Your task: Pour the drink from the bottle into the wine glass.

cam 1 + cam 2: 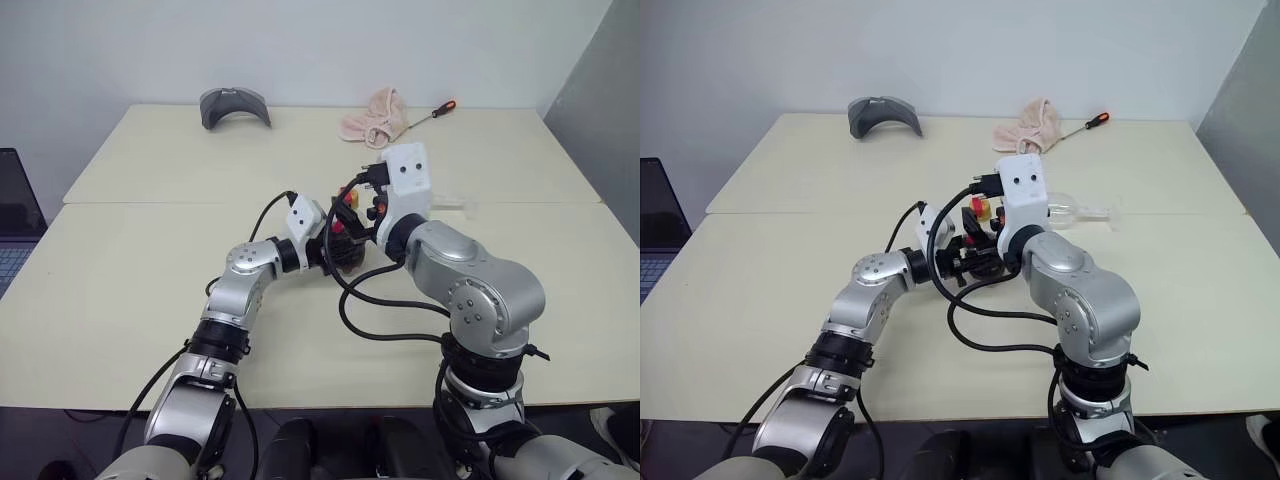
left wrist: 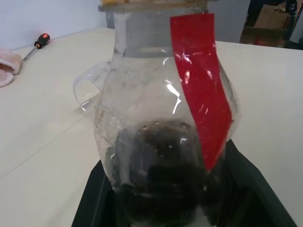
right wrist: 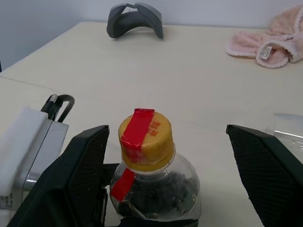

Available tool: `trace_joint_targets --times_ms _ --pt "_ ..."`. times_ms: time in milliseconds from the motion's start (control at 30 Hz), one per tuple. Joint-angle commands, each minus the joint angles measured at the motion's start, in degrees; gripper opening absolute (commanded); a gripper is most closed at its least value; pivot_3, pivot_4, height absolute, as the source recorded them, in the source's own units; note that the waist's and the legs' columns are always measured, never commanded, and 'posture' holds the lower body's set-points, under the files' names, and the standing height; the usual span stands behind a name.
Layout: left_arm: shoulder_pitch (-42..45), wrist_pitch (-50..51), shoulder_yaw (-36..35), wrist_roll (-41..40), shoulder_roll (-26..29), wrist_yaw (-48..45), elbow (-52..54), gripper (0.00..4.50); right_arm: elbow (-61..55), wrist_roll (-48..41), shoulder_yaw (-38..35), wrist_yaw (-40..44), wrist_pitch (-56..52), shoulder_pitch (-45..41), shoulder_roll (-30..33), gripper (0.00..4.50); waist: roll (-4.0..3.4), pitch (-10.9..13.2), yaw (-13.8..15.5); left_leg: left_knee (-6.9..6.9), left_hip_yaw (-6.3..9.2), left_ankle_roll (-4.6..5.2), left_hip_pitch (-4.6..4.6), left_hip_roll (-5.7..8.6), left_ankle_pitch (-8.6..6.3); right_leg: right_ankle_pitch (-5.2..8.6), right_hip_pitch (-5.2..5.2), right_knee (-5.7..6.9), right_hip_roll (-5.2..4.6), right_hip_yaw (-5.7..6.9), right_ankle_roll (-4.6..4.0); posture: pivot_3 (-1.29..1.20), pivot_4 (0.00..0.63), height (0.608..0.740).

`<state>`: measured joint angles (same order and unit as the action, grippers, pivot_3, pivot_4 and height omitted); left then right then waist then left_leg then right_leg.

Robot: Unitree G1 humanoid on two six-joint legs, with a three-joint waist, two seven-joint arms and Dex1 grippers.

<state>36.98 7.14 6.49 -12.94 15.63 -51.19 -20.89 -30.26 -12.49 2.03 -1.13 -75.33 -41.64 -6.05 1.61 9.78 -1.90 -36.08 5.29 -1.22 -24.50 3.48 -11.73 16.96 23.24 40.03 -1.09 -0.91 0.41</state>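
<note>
My left gripper (image 1: 335, 250) is shut on the lower body of the bottle (image 2: 165, 118), holding it upright just above the table. The bottle is clear plastic with a red strip and a yellow cap (image 3: 145, 139). The dark drink (image 2: 161, 179) fills its lower part. My right gripper (image 3: 168, 136) is open, with one black finger on each side of the cap and apart from it. The wine glass (image 1: 1075, 211) seems to lie on its side on the table (image 1: 150, 280), just behind my right wrist.
At the far edge of the table are a grey curved object (image 1: 235, 105), a pink cloth (image 1: 375, 118) and a red-handled screwdriver (image 1: 432, 112). A laptop (image 1: 15, 230) stands off the table's left side. A seam runs across the tabletop.
</note>
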Motion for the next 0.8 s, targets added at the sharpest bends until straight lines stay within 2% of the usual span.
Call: trace_joint_targets --times_ms 33,67,167,400,467,533,633,700,800 --pt "0.5 -0.9 -0.8 -0.2 0.2 0.5 3.3 1.54 0.8 -0.3 0.1 0.5 3.2 -2.0 -0.9 4.22 0.00 0.0 0.0 0.00 0.00 0.00 0.00 0.00 0.00 0.00 0.00 0.00 0.00 0.00 0.00 0.00 0.150 0.740" --pt "0.5 -0.9 -0.8 -0.2 0.3 0.6 3.4 1.54 1.2 -0.3 0.0 0.4 3.7 -2.2 -1.0 4.22 0.00 0.0 0.0 0.00 0.00 0.00 0.00 0.00 0.00 0.00 0.00 0.00 0.00 0.00 0.00 0.00 0.150 0.740" --pt "0.3 -0.7 -0.9 -0.3 0.7 0.8 3.7 1.52 2.0 -0.2 0.0 0.3 4.2 -2.2 -0.8 3.58 0.00 0.0 0.0 0.00 0.00 0.00 0.00 0.00 0.00 0.00 0.00 0.00 0.00 0.00 0.00 0.00 0.150 0.740" --pt "0.1 -0.5 -1.2 -0.2 1.2 1.2 4.2 1.52 3.2 -1.2 0.4 2.8 4.1 -2.3 1.3 1.23 0.00 0.0 0.0 0.00 0.00 0.00 0.00 0.00 0.00 0.00 0.00 0.00 0.00 0.01 0.00 0.00 0.150 0.740" --pt "0.1 -0.4 -1.2 -0.2 1.1 1.6 4.5 1.49 4.5 -2.9 1.2 7.2 5.1 -3.0 4.7 1.22 0.00 0.0 0.0 -0.01 0.00 0.01 0.00 0.00 0.00 0.00 0.00 0.00 0.00 0.01 0.00 0.00 0.150 0.740" --pt "-0.2 -0.1 -1.3 -0.4 1.3 1.7 5.2 1.48 6.7 -6.6 2.5 18.5 11.3 -3.8 11.2 1.22 0.00 0.0 0.0 -0.02 0.00 0.04 0.00 0.01 -0.02 0.00 -0.02 -0.02 0.00 0.03 0.00 0.00 0.150 0.740" --pt "-0.7 0.4 -1.3 -0.7 1.5 1.7 6.3 1.47 12.5 -16.2 2.9 49.0 24.4 -3.9 22.4 1.22 0.02 0.0 0.2 -0.05 -0.03 0.17 -0.01 0.02 -0.09 0.00 -0.07 -0.04 0.00 0.06 0.01 0.00 0.150 0.740" --pt "-0.9 0.5 -1.2 -0.6 1.5 1.7 6.4 1.40 19.0 -18.0 4.6 63.8 31.4 -4.9 27.9 1.22 0.03 0.0 0.1 -0.06 -0.08 0.19 -0.01 0.05 -0.10 0.00 -0.15 -0.11 -0.01 0.08 0.03 0.00 0.150 0.740" --pt "-1.4 0.9 -1.3 -0.7 1.5 1.9 7.6 1.27 38.4 -11.8 8.1 74.3 44.0 -12.8 29.0 1.22 0.03 0.0 -0.8 -0.08 -0.23 0.22 0.07 -0.01 -0.10 0.00 -0.15 -0.02 0.02 0.02 0.02 0.00 0.150 0.740"
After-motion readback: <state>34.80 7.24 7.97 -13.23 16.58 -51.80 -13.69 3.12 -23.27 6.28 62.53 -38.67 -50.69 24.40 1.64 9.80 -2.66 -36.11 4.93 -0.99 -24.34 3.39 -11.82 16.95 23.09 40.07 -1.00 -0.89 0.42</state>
